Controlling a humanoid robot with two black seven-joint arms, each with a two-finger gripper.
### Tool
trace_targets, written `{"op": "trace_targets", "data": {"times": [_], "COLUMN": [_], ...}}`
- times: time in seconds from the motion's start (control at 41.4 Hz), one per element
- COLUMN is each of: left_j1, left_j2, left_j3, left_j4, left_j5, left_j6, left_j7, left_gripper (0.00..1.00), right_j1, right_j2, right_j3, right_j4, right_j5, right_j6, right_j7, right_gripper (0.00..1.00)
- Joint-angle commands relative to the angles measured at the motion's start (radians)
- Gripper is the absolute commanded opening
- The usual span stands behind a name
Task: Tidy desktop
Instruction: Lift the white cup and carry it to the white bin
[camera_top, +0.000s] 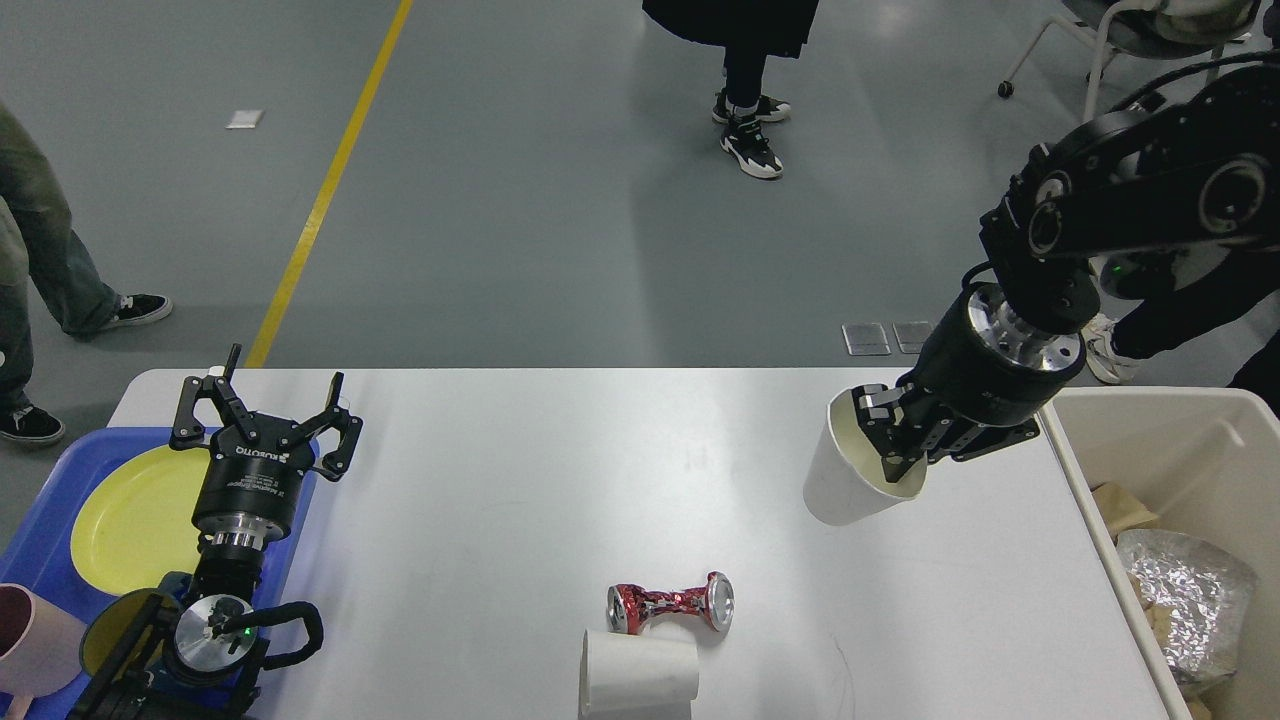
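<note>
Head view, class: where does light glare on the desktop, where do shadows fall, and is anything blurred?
Head view: a soft sheen brightens the desktop around its middle; the crushed red can and the lying white paper cup cast only faint shadows; the right hand, holding another white cup, looks sharp, without motion blur.

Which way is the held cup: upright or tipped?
Tipped. The cup hangs off the desktop in the right gripper, mouth toward the bin.
</note>
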Motion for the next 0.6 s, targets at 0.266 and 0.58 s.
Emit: {"op": "trace_targets", "data": {"times": [0.266, 0.58], "left_j1": [0.0, 0.0], "left_j2": [0.0, 0.0], "left_j3": [0.0, 0.0], "left_j4": [0.0, 0.0], "left_j5": [0.0, 0.0], "left_j6": [0.0, 0.0], "left_j7": [0.0, 0.0], "left_gripper": [0.97, 0.97], "right_j1": [0.017, -0.112], "right_j2": [0.0, -0.135], "right_j3": [-0.043, -0.235], "right_j4": [-0.001, -0.174], "right_j5": [0.026, 0.039], "right_j6": [0.002, -0.009], "right_j7": [0.003, 0.003], "right_gripper": [0.0, 0.0]}}
